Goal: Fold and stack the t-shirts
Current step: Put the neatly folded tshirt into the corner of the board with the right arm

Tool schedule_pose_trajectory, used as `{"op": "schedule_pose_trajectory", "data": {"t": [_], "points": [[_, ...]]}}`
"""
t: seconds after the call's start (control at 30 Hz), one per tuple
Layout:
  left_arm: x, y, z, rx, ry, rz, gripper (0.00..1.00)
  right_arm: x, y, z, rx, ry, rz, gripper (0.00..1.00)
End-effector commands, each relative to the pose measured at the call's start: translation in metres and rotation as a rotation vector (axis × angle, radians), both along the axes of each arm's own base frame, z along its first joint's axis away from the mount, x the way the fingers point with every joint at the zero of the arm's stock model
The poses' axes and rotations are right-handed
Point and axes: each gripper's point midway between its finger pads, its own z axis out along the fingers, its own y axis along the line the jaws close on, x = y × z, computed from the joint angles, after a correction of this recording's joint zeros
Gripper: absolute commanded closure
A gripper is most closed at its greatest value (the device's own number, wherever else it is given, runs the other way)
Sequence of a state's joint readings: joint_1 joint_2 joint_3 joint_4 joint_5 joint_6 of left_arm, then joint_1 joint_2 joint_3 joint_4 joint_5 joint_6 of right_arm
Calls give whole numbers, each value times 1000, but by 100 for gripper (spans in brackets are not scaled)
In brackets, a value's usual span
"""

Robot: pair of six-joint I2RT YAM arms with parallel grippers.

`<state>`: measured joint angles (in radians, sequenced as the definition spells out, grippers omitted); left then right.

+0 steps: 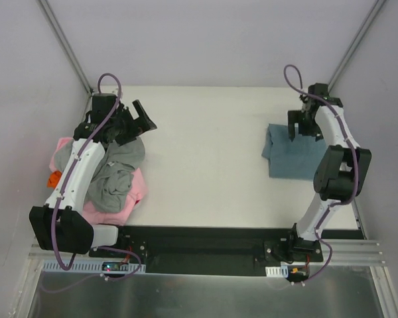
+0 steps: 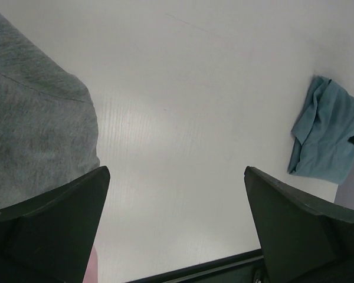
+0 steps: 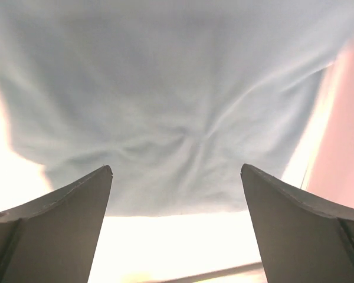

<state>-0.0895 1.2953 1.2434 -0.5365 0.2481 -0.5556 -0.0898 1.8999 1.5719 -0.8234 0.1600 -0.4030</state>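
Blue cloth marks the finished work: the blue shirt [image 1: 293,151] lies folded at the far right of the table [image 1: 205,165], directly under the right gripper [image 1: 304,130]. Its jaws stand wide apart and hold nothing, and its wrist view shows the cloth spread flat between them.

The other shirts wait at the left edge, a crumpled grey shirt [image 1: 119,173] on top of a pink shirt [image 1: 113,211], with a scrap of orange shirt [image 1: 54,177] at the left side. This pile [image 1: 134,192] runs near to far along that edge.

At its far end hovers the left gripper [image 1: 136,122], fully spread and empty, facing right over bare table. The grey shirt sits just to its near left. The left arm [image 1: 79,172] is far nearer, so the next pick looks to be its job, swinging near-left onto the grey cloth.
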Motion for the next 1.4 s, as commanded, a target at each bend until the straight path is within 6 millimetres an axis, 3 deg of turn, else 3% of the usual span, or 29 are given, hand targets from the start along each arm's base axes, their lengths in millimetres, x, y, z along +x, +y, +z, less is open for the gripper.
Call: {"op": "schedule_pose_trajectory", "data": {"t": [0.0,0.03,0.1,0.13,0.17,0.2,0.23,0.33,0.4,0.43,0.47,0.57,0.6,0.73,0.8,0.87,0.97,1.1,1.13,1.17,1.2,1.23,1.3,1.37], "points": [[-5,1,26,13,-88,-55,1,16,24,127,130,-364,-63,4],[-9,2,28,17,-97,-53,1,11,47,139,259,-422,-54,4],[-11,4,28,24,-101,-44,1,24,78,152,473,-551,-124,4],[-13,4,27,24,-100,-40,1,6,105,130,626,-508,-118,4],[-14,4,27,18,-100,-33,1,26,111,144,693,-639,-111,4],[-16,4,28,13,-101,-29,1,26,116,134,754,-652,-175,4],[-18,5,26,11,-95,-19,1,24,118,115,808,-639,-269,4],[-22,5,26,-2,-93,0,1,43,97,94,726,-682,-456,4],[-23,7,22,-2,-85,17,1,55,93,66,688,-643,-535,4],[-24,8,21,0,-85,24,1,68,99,68,714,-678,-522,4],[-24,11,21,10,-85,38,1,77,103,57,727,-662,-520,4],[-26,13,20,14,-86,53,1,109,120,68,779,-714,-467,4],[-27,15,17,19,-82,61,1,118,123,48,771,-676,-485,4],[-33,19,16,28,-90,87,1,149,123,32,795,-697,-512,4],[-35,22,12,34,-84,100,1,161,122,33,792,-709,-505,4],[-36,23,11,37,-84,103,1,167,125,13,790,-667,-500,4],[-38,23,7,40,-78,106,1,179,132,6,806,-639,-448,4],[-38,20,10,34,-82,84,1,189,146,37,899,-624,-298,4],[-39,19,11,31,-87,75,1,182,154,52,948,-602,-238,4],[-40,17,13,24,-92,62,1,177,156,87,964,-641,-182,4],[-40,16,15,21,-98,58,1,171,160,104,962,-652,-127,4],[-41,16,17,22,-105,57,1,157,163,108,952,-602,-116,4],[-42,16,19,26,-114,53,1,136,164,137,873,-633,-81,4],[-42,17,19,30,-117,55,1,114,174,137,829,-603,-76,4]]}}
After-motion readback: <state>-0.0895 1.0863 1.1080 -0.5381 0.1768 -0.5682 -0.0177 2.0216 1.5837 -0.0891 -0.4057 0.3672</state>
